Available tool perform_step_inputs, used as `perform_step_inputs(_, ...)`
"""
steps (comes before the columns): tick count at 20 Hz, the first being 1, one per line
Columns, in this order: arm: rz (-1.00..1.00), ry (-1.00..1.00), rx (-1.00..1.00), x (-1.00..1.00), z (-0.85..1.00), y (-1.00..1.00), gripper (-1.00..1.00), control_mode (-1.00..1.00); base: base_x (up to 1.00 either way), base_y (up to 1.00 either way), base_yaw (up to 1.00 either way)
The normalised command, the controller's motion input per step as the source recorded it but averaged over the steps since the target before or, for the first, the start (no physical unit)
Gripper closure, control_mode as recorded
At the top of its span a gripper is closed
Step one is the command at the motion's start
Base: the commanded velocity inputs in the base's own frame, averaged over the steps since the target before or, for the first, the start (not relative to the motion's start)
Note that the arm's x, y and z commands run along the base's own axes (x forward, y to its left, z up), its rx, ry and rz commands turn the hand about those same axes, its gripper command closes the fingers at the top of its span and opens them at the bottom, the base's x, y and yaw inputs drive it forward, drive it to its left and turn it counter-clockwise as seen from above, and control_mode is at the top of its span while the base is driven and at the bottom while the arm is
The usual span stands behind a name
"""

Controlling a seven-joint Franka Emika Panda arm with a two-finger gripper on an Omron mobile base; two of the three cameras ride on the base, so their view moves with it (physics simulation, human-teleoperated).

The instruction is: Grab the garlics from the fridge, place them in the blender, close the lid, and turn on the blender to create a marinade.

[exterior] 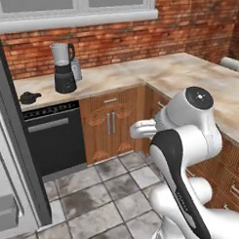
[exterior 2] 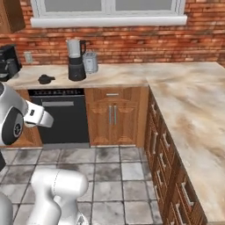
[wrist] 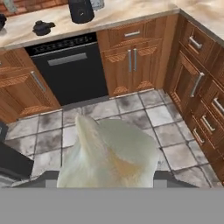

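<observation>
Garlic [wrist: 109, 153] cut off below by the hand view's grey band, covering the gripper [wrist: 107, 177] so that only dark stubs of fingers [wrist: 164, 177] peep out at either side; contact with the bulb not discernible. Blender [wrist: 81, 9] cropped by the top edge of the hand view, just the black base left on the worktop [wrist: 131, 13]. Fridge [exterior: 10, 145] sliced by the left edge of the left base view, interior mostly out of frame. Lid [exterior: 29, 98] near the worktop's front edge, too small to make out tabs. Coffee machine [exterior 2: 9, 61] clipped at the left edge of the right base view. Pale roll-like object [exterior: 232, 64] cropped at the right edge, unidentifiable.
</observation>
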Motion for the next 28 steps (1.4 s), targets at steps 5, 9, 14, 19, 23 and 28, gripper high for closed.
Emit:
perform_step_inputs(5, 0.00, 0.00, 0.00, 0.00, 0.00, 0.00, 1.00, 1.00, 1.00, 0.00, 0.33)
perform_step_inputs(9, 0.00, 0.00, 0.00, 0.00, 0.00, 0.00, 1.00, 1.00, 1.00, -0.32, 0.17)
perform_step_inputs(14, 0.00, 0.00, 0.00, 0.00, 0.00, 0.00, 1.00, 1.00, 1.00, -0.55, 0.03)
perform_step_inputs(19, 0.00, 0.00, 0.00, 0.00, 0.00, 0.00, 1.00, 1.00, 1.00, 0.05, 0.00)
perform_step_inputs(23, 0.00, 0.00, 0.00, 0.00, 0.00, 0.00, 1.00, 1.00, 0.68, 0.47, 0.00)
perform_step_inputs(28, 0.00, 0.00, 0.00, 0.00, 0.00, 0.00, 1.00, 1.00, 0.18, 0.82, 0.02)
